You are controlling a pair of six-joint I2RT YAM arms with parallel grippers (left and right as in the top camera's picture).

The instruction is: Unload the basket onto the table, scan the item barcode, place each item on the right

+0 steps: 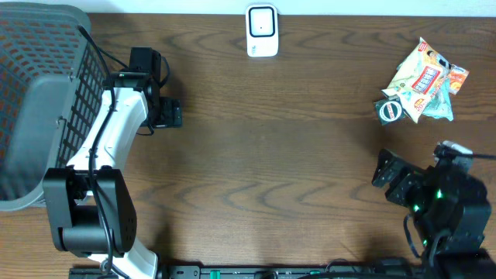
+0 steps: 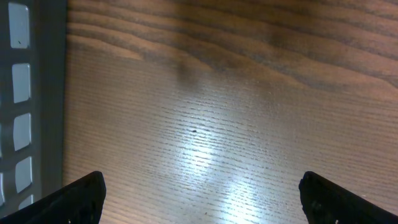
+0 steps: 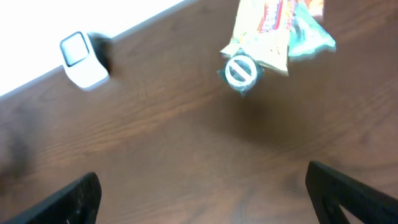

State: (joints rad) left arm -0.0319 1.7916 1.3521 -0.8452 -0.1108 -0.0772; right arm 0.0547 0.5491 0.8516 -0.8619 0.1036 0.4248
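Both jaws hang released and empty; the right pair may pinch several overlapping snack packets (image 1: 425,77) ahead of it together, hiding any barcode from the scanner (image 1: 262,31).

Before me, a dark brown wood-grain table (image 1: 294,155), a grey lattice plastic basket (image 1: 43,54) left, a white boxy scanner (image 1: 262,31) far, yellow-red-teal foil packets (image 1: 422,77) right.

text: none legible | snack packets (image 1: 422,80): print too small
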